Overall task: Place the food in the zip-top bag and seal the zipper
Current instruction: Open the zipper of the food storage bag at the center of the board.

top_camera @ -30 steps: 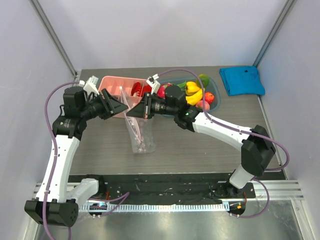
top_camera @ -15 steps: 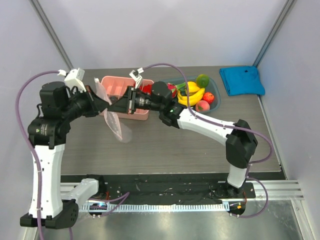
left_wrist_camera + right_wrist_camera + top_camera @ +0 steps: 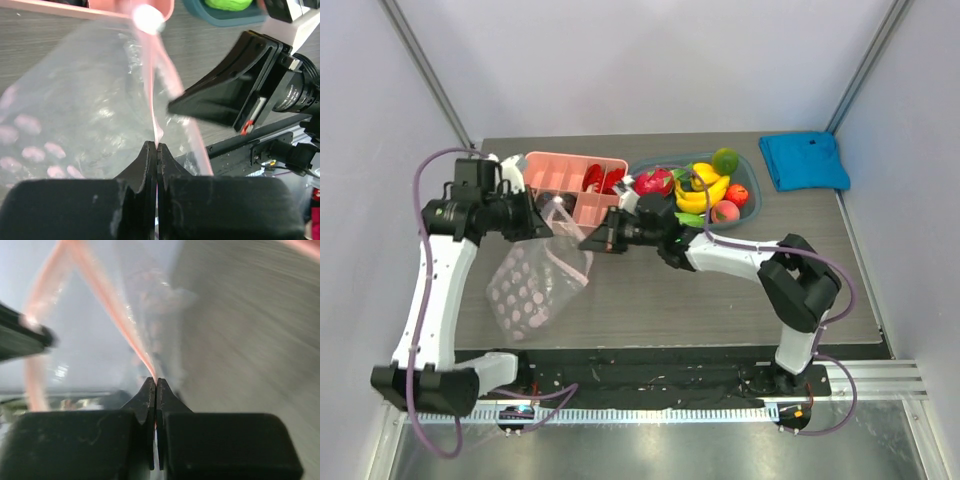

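The wrist views show what the top view cannot resolve: the jaws of each gripper are pressed together on the pink zipper [image 3: 151, 90]. In the top view, the left gripper [image 3: 545, 222] and right gripper [image 3: 588, 240] are angled toward each other, left of desk centre. The zip-top bag [image 3: 525, 290] is spread toward the front-left corner. The food [image 3: 705, 188] is held in a teal tray [image 3: 752, 180] near the rear edge.

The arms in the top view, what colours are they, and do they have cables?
Both the left arm and the right arm have white links with black joints. A purple cable runs along each one. Each claw is black and wedge-shaped, narrowing to a thin tip: left claw, right claw.
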